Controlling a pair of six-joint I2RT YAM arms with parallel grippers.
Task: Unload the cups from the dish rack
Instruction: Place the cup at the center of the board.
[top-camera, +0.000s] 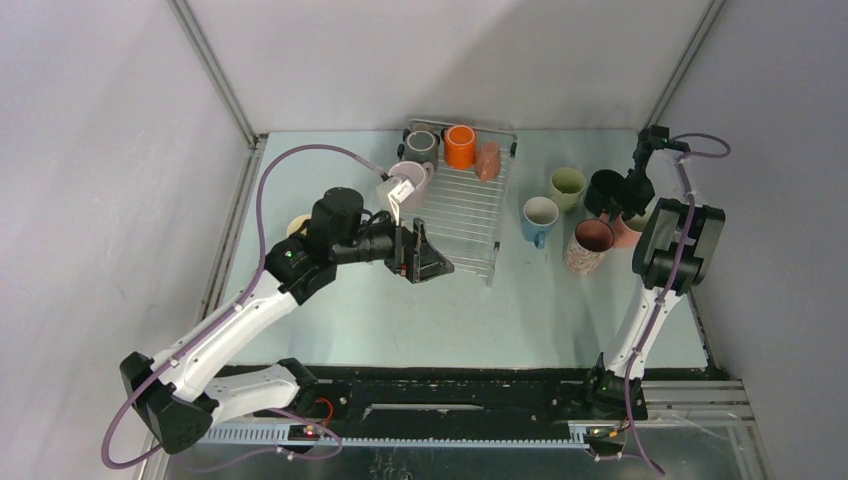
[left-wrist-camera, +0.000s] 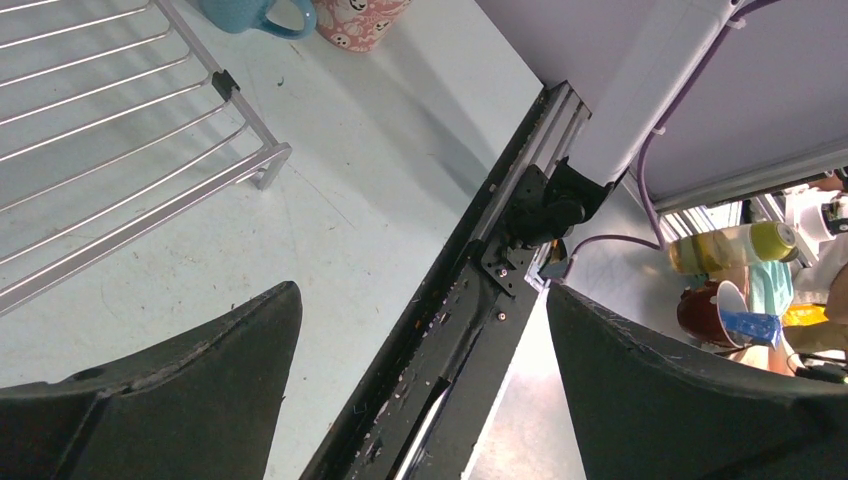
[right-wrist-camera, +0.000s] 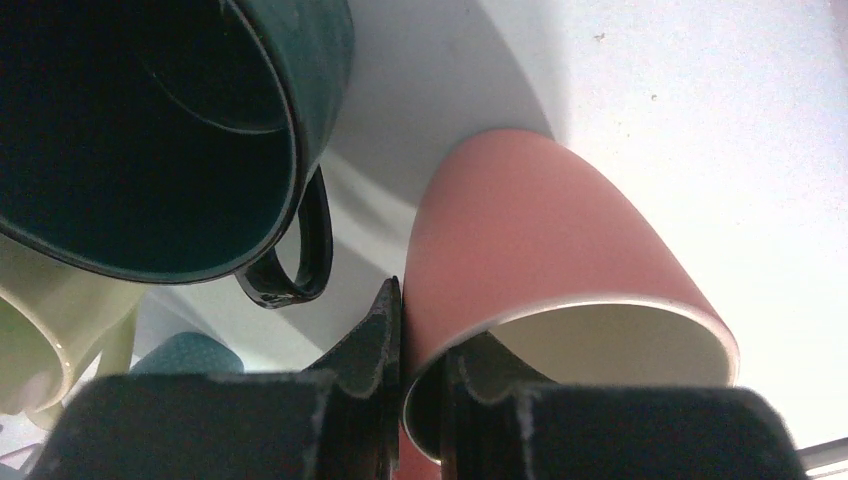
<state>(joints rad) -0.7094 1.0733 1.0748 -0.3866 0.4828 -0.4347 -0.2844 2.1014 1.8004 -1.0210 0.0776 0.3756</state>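
- Grey walls (top-camera: 90, 150) around a pale desk (top-camera: 450, 320), with the dish rack (top-camera: 470, 215) lying flat toward the far middle.
- On the rack: grey cup (top-camera: 421, 147) and orange cup (top-camera: 460, 146) upright at the far end, speckled pink cup (top-camera: 488, 160) tipped on its side just beside them, lilac cup (top-camera: 415, 172) at the left edge.
- Off the rack, grouped on the desk to its right: pale green cup (top-camera: 567, 187), blue cup (top-camera: 540, 218), patterned pink cup (top-camera: 590, 245), dark teal cup (right-wrist-camera: 150, 130), plain pink cup (right-wrist-camera: 540, 230).
- Cream cup (top-camera: 297, 226) left of the rack, half hidden behind the left arm (top-camera: 240, 310).
- Right claw (right-wrist-camera: 420, 335) narrowed onto the plain pink cup's rim, one finger inside the mouth, one outside on the wall; cup mouth-up, just beside the teal one's handle; base on the desk or just above it: cannot tell.
- Left claw (top-camera: 428, 258) spread wide, holding nothing, hovering by the rack's near corner.
- Likely handling: glazed ceramic, rigid, no give under the pads, weighty for the size, slick outside, apt to chip or crack if knocked or dropped.
- Best hold, by judgement: pinch across the wall at the rim, away from the handle, straight down over upright cups; firm squeeze against slipping and swinging.
- For the tipped speckled cup: same rim pinch from the open end, or across the body, then a turn upright.
- Caution around the crowded right-hand group: gentle set-down, clean release, straight lift clear of neighbours.
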